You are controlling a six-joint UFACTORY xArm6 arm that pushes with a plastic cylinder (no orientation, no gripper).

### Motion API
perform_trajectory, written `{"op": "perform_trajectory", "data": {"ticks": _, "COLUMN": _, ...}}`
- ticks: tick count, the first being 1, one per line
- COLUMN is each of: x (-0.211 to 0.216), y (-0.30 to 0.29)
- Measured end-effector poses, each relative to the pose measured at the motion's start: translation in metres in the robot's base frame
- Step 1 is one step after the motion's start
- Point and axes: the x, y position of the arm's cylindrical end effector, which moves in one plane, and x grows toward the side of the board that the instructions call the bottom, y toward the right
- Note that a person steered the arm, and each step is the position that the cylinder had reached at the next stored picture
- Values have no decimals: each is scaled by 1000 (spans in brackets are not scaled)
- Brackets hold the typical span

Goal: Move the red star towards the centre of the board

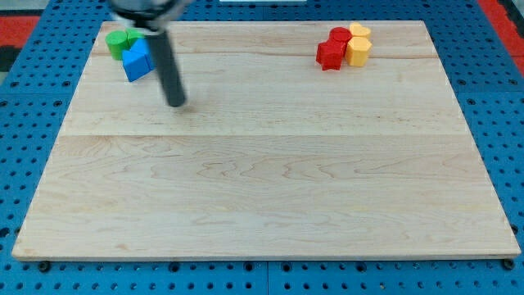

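The red star (pixel 331 54) lies near the view's top right, touching a red round block (pixel 340 36) above it and a yellow block (pixel 358 51) at its right; a second yellow block (pixel 359 32) sits above that. My tip (pixel 176 102) rests on the board at the upper left, far left of the red star, just below and right of a blue block (pixel 137 60).
A green block (pixel 117 43) and another green block (pixel 133 37) sit beside the blue block at the top left. The wooden board (pixel 262 188) lies on a blue perforated table (pixel 24 123).
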Motion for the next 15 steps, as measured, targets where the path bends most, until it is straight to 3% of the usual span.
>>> {"op": "perform_trajectory", "data": {"ticks": 1, "x": 7, "y": 35}}
{"op": "perform_trajectory", "data": {"ticks": 3, "x": 12, "y": 37}}
{"op": "perform_trajectory", "data": {"ticks": 6, "x": 27, "y": 144}}
{"op": "perform_trajectory", "data": {"ticks": 8, "x": -16, "y": 241}}
{"op": "perform_trajectory", "data": {"ticks": 10, "x": -65, "y": 279}}
{"op": "perform_trajectory", "data": {"ticks": 12, "x": -77, "y": 271}}
{"op": "perform_trajectory", "data": {"ticks": 15, "x": -77, "y": 177}}
